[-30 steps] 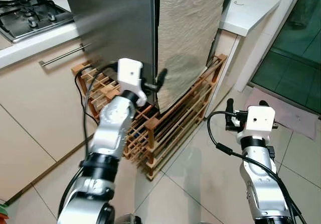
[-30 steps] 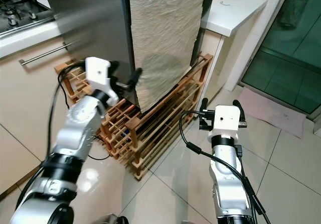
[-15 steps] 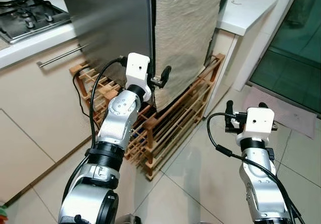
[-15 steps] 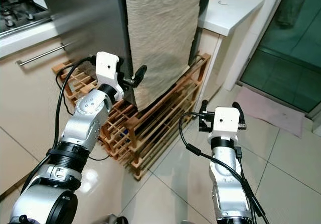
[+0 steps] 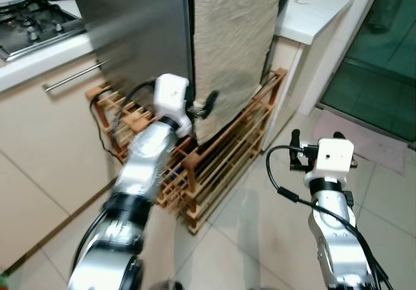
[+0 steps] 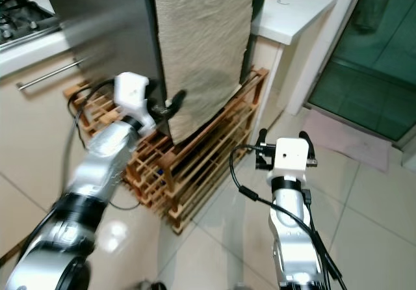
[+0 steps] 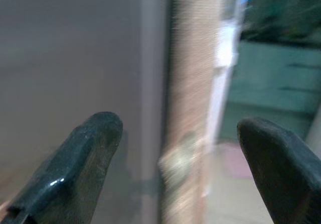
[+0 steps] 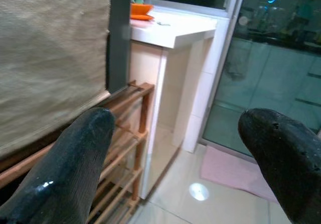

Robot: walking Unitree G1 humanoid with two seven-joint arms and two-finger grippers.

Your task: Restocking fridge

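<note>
left tool [image 5: 207, 103]: fingers apart, empty, raised at seam between steel fridge door [image 5: 140, 33] and beige woven cloth [image 5: 234, 43] hung over fridge front | right tool [image 5: 314, 140]: fingers spread wide, empty, held low over tiled floor [image 5: 260, 238], apart from fridge | fridge standing on wooden slatted rack [image 5: 221, 166], beside white table [image 5: 318, 10]

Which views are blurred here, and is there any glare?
Left and right eye views: the left arm is motion-smeared, while the right hand and the wooden rack stay sharp; a pale sheen lies on the floor tiles. Left wrist view: background streaked, fingertips soft. Right wrist view: crisp, with a bright spot on the floor.
</note>
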